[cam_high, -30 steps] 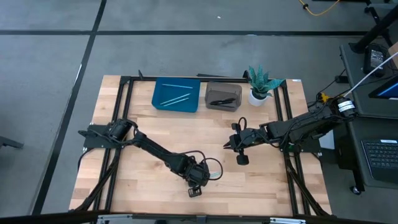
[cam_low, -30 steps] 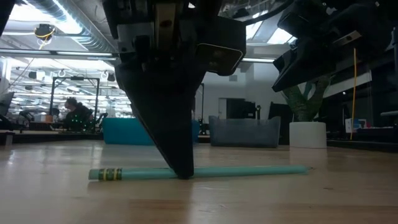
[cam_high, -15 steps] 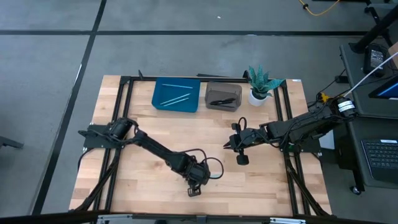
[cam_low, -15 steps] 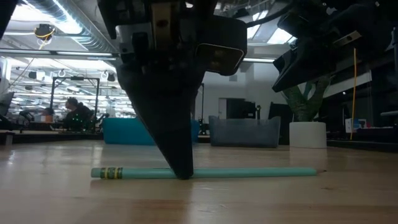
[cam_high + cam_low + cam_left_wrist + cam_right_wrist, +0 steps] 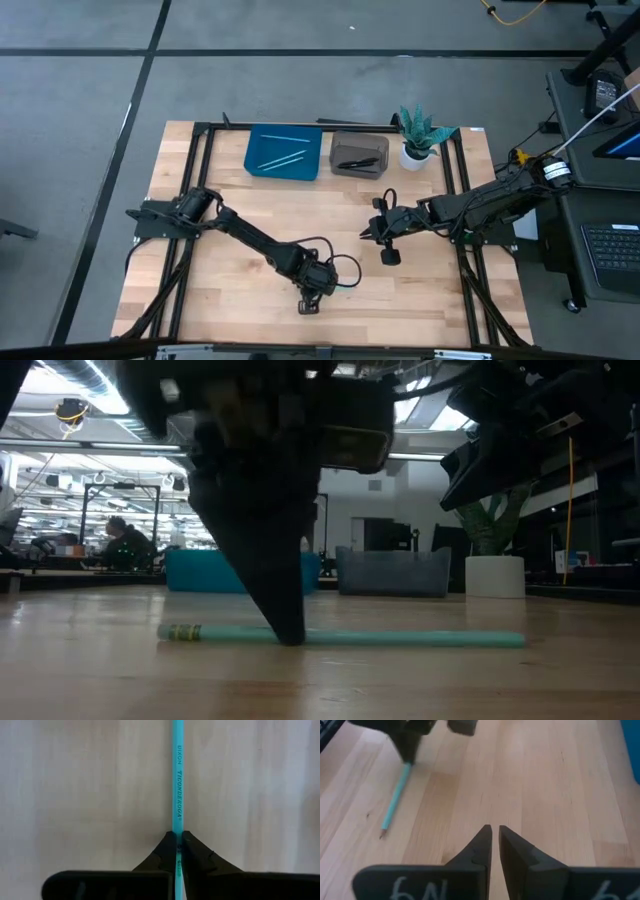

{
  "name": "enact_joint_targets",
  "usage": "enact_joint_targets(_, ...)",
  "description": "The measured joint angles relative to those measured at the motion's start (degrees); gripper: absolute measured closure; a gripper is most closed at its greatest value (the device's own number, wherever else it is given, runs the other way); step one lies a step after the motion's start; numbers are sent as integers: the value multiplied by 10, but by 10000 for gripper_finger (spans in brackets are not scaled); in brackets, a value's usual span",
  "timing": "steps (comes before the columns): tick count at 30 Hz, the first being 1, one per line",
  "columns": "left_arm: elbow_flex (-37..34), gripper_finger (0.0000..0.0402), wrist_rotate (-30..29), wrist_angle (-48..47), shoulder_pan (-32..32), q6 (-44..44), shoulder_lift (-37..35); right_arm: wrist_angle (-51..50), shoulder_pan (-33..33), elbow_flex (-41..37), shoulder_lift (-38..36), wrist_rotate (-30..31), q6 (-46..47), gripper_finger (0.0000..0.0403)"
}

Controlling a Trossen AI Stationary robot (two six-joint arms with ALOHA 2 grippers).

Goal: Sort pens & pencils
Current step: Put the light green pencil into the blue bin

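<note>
Light wooden tabletop (image 5: pixel 240 300) is carrying everything, ringed by grey floor, with an open workshop showing dimly beyond it in the low view.

Nearest, close to the tabletop's front edge and about midway along it, the left end effector (image 5: pixel 178 840) is pressing down over a light-blue pencil (image 5: pixel 177 785) that is lying flat on the wood. Its two dark fingers (image 5: pixel 285 615) are pinching in against the pencil's sides near the eraser end, so it is clenching on the shaft. In the low view the pencil (image 5: pixel 345 636) is resting on the surface, not yet raised.

Judging by this, the step in hand is grasping the last loose pencil. Next, the arm is needing to lift it clear and carry it to the back edge.

Farther in, right of centre, the right end effector (image 5: pixel 494 836) is waiting above bare wood, its fingers nearly touching and holding nothing.

Along the back edge, the blue tray (image 5: pixel 258 165) is holding pencils (image 5: pixel 282 159), the grey bin (image 5: pixel 340 143) beside it is holding dark pens (image 5: pixel 358 162), and a potted plant (image 5: pixel 419 130) is standing next, toward the back right corner.
</note>
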Motion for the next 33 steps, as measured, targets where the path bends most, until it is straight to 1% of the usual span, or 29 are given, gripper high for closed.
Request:
enact_joint_targets(6, -5, 396, -78, -49, 2, 11, -18, 0, 0, 0, 0, 0, 0, 366)
enact_joint_targets(13, -6, 396, -95, -83, 2, 20, -33, -4, 0, 0, 0, 0, 0, 366)
enact_joint_targets(19, -10, 396, -109, -142, 2, 24, -58, -10, 0, 0, 0, 0, 0, 366)
enact_joint_targets(27, -8, 398, -133, -152, 2, 24, -101, -15, 0, 0, 0, 0, 0, 366)
enact_joint_targets(33, -7, 401, -175, -187, 2, 21, -128, -24, 0, 0, 0, 0, 0, 366)
